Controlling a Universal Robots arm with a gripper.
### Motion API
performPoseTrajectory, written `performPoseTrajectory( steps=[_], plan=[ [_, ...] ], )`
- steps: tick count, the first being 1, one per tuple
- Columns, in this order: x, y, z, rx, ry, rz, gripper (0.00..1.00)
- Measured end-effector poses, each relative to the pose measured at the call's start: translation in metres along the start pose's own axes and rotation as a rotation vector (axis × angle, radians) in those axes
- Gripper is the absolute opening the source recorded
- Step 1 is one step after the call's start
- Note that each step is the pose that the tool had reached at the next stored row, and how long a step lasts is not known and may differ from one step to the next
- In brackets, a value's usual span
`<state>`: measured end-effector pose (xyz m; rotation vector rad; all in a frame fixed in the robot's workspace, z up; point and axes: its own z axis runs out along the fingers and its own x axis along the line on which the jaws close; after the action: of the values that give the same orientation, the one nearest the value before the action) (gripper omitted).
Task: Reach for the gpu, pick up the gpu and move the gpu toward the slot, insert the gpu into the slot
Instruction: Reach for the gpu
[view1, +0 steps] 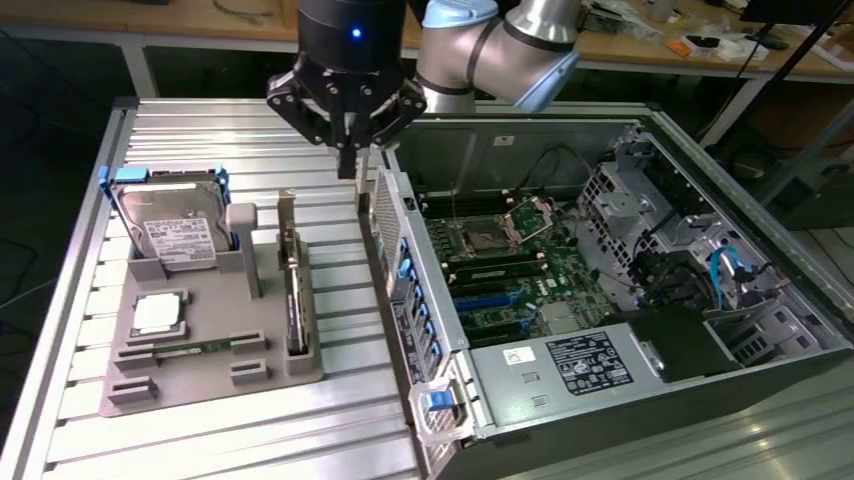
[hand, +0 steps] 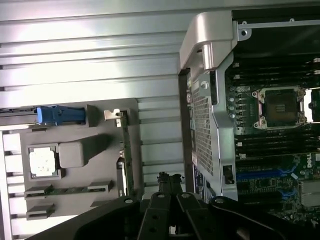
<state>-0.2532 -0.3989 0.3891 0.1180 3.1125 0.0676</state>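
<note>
The gpu stands on edge in a grey holder on the table; it is a thin green card with its silver bracket at one end. In the wrist view the gpu shows edge-on. My gripper hangs above the table between the holder and the computer case, fingers shut and pointing down with nothing between them. It is apart from the card, higher and toward the case wall. The wrist view shows the gripper with its fingertips together. The blue slot lies on the motherboard inside the open case; in the wrist view the slot shows too.
The grey holder also carries a silver hard drive with blue rails, a processor chip and a memory stick. The open case lies at the exterior view's right, its perforated side wall close to my gripper. The table top is ribbed metal.
</note>
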Motion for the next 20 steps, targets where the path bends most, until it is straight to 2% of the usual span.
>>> performPoseTrajectory(
  steps=[7, 9, 12, 15, 20],
  plan=[
    [0.022, -0.0017, 0.0009, 0.0001, 0.0001, 0.0, 0.11],
    [0.035, -0.0028, 0.0014, 0.0, 0.0, 0.0, 0.11],
    [0.047, -0.0036, 0.0019, 0.0, 0.0001, 0.0, 0.11],
    [0.052, -0.0041, 0.0031, -0.0001, 0.0003, 0.0, 0.11],
    [0.054, -0.0043, 0.0034, -0.0001, 0.0008, 0.0, 0.11]
  ],
)
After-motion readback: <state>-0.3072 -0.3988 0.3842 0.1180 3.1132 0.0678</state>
